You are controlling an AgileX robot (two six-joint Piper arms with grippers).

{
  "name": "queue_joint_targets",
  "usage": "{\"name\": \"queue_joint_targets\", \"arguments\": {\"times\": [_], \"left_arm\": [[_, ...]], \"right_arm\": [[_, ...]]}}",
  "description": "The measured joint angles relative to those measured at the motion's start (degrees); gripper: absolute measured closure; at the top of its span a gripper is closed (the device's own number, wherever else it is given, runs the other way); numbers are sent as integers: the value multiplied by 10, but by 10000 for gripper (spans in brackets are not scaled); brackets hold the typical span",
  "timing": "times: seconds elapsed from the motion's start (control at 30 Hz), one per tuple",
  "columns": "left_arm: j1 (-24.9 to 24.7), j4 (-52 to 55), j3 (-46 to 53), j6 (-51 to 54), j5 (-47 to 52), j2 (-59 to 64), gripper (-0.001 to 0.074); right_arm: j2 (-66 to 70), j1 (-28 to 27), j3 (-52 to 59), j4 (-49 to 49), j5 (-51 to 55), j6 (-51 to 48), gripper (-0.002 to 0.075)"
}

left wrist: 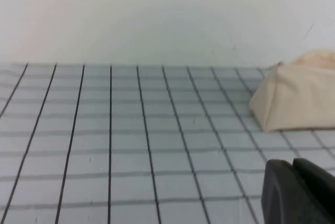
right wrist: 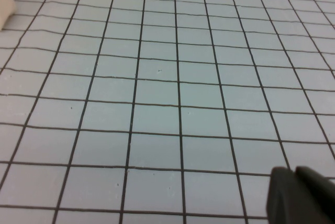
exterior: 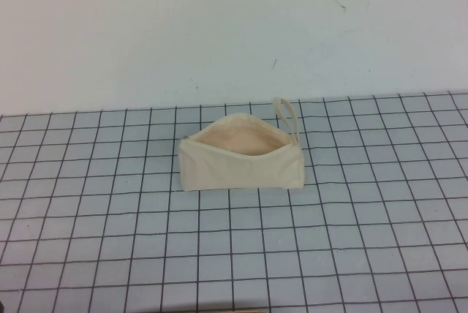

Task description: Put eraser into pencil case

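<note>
- The pencil case [exterior: 241, 165] stands on the grid mat [exterior: 110, 254] with its mouth open; no eraser shows anywhere.
- The left gripper [left wrist: 301, 192] moves well above the mat near the pouch, touching nothing; it is shut.
- The right gripper [right wrist: 303, 195] hovers over bare mat, likewise shut.

The high cam sits up on the robot's side, angled down at the gridded surface [exterior: 110, 254] toward the back wall. Both wrist cams ride well above the grid. The left gripper [left wrist: 301, 192] and right gripper [right wrist: 303, 195] just peek in. All three catch the pencil case [exterior: 241, 158].
</note>
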Motion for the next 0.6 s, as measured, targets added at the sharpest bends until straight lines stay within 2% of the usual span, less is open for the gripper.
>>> {"name": "queue_joint_targets", "arguments": {"times": [0.1, 0.3, 0.6], "left_arm": [[2, -8, 45, 7, -18, -21, 736], [18, 5, 49, 46, -3, -36, 736], [29, 16, 48, 59, 77, -36, 736]], "right_arm": [[0, 0, 0, 0, 0, 0, 727], [-1, 0, 0, 0, 0, 0, 727], [-1, 0, 0, 0, 0, -1, 727]]}}
